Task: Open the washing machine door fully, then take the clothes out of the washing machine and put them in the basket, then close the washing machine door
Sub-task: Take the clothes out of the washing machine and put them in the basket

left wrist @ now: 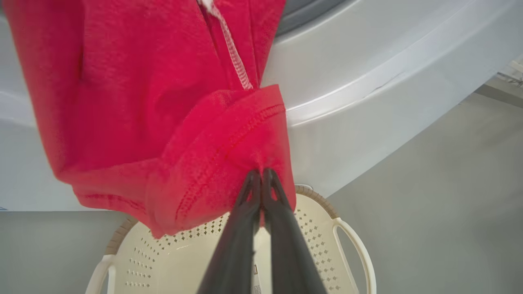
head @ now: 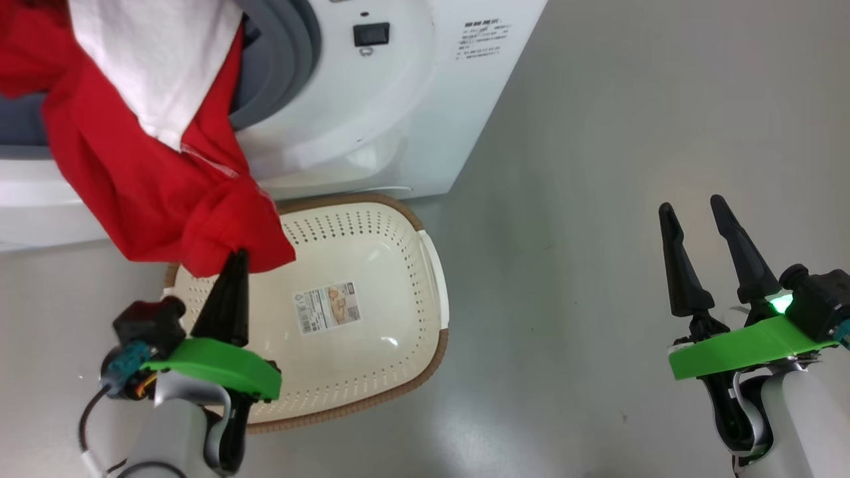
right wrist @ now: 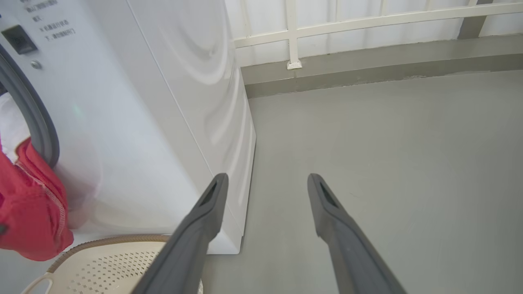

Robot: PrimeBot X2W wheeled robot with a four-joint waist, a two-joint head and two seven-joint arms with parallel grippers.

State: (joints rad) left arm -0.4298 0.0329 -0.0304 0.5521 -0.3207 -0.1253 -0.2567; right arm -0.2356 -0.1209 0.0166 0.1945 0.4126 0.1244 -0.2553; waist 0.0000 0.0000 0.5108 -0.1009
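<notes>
The white washing machine [head: 372, 119] stands on a grey floor [head: 631, 133], its front just behind the cream basket [head: 435, 279], which has a sticker [head: 329, 307] on its bottom. The red clothes [head: 146, 179] hang from the machine's opening over the basket's edge nearest the machine. The left pincer [head: 236, 255] is clenched on their lowest fold, above the basket. The right pincer [head: 690, 206] is released, well apart over bare floor, with a white railing [right wrist: 291, 28] beyond.
</notes>
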